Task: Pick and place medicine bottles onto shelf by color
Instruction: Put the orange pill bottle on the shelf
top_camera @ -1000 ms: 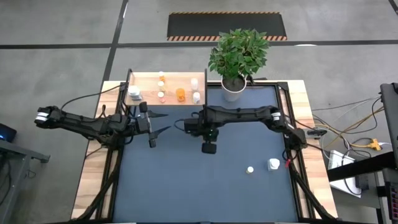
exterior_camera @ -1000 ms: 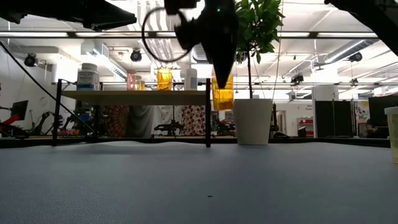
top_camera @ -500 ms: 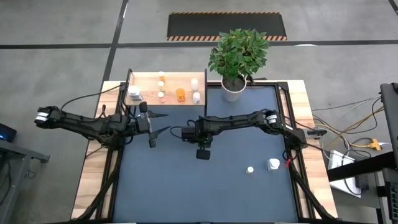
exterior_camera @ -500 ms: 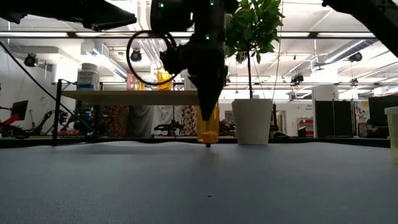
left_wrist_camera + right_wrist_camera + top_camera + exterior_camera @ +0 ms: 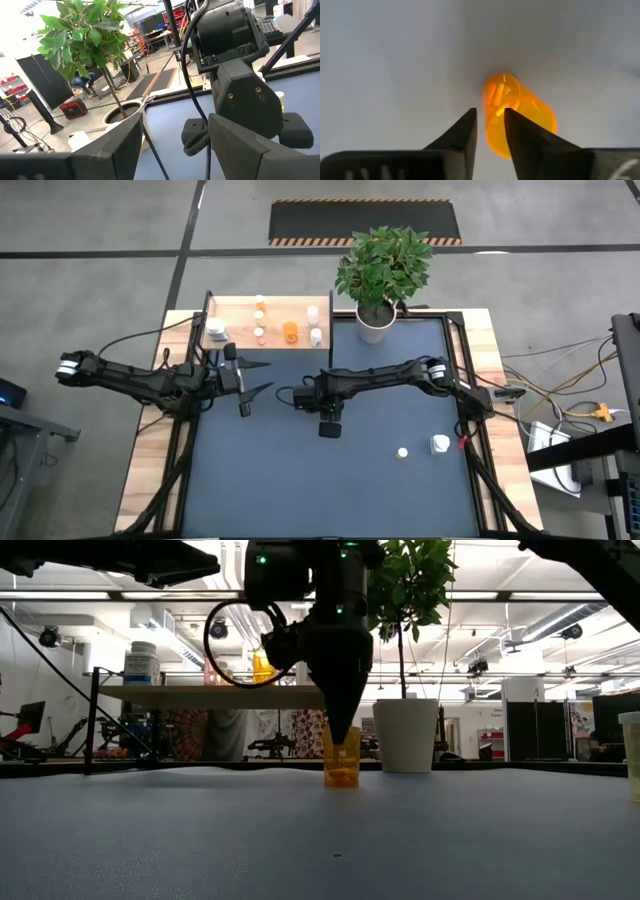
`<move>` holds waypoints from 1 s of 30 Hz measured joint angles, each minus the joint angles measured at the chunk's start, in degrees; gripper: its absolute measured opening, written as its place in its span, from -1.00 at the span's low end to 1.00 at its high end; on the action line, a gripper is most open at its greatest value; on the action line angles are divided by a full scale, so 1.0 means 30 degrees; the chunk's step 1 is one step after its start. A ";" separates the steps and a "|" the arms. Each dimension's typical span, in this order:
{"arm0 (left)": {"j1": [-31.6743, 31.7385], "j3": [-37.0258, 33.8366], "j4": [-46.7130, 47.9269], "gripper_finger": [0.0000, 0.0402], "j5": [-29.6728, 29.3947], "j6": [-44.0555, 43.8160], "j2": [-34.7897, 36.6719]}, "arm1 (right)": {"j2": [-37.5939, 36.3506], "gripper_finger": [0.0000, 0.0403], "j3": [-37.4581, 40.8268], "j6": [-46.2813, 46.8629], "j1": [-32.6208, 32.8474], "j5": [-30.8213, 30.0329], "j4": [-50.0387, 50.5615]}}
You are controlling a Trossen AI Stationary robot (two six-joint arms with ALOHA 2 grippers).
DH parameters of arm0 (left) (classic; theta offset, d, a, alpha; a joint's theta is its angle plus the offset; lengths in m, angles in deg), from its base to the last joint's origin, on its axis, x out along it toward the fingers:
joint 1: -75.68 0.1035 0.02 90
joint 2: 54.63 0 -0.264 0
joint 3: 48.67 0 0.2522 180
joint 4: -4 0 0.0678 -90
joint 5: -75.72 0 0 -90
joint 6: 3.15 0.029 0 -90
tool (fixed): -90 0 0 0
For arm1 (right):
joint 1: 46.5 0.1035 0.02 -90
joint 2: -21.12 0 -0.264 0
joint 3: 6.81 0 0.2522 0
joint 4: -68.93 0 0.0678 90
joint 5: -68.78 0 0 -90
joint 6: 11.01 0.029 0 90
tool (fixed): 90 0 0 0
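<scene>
While the right claw (image 5: 340, 735) stands over the middle of the dark blue tabletop (image 5: 300, 480), an orange bottle (image 5: 341, 757) sits upright on the surface right under its tips, in front of the shelf (image 5: 240, 308) rather than on it. From the right wrist view, the two fingers (image 5: 465, 132) sit close together with a narrow gap, one edge lying across the bottle's rim (image 5: 517, 112); whether they pinch that rim or have just let go, I cannot tell. My guess is that the bottle has been stood on the tabletop, perhaps for a better hold. It is not yet filed with its colour.

The left claw (image 5: 262, 377) waits near the shelf's front edge, fingers spread and empty.

Next, I reckon, comes a wider opening of the right claw, then a pull back from the bottle, leaving it standing on the tabletop in front of the shelf. A white bottle (image 5: 440, 444) and a smaller pale one (image 5: 402, 452) are out near the tabletop's right side.

The bottle itself is translucent amber, glowing where light passes through, short and cylindrical, and looks open-topped from above, with no cap that I can make out.
</scene>
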 joint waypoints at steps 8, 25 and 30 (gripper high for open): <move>-0.0015 -0.0063 0.0015 0.04 0.0000 -0.2082 0.0000 | -0.2328 -0.32 0.0222 -0.0599 0.0275 -0.0109 0.2111; -0.0036 0.0284 -0.1499 0.04 0.3535 -0.7338 -0.5021 | -1.4954 -0.47 1.8084 -0.3405 0.1854 -0.2555 -1.6458; -0.0036 0.1848 -0.2354 0.04 0.4111 -0.7302 -0.8499 | -1.7785 -0.55 2.1803 -0.4428 0.1781 -0.4022 -1.9649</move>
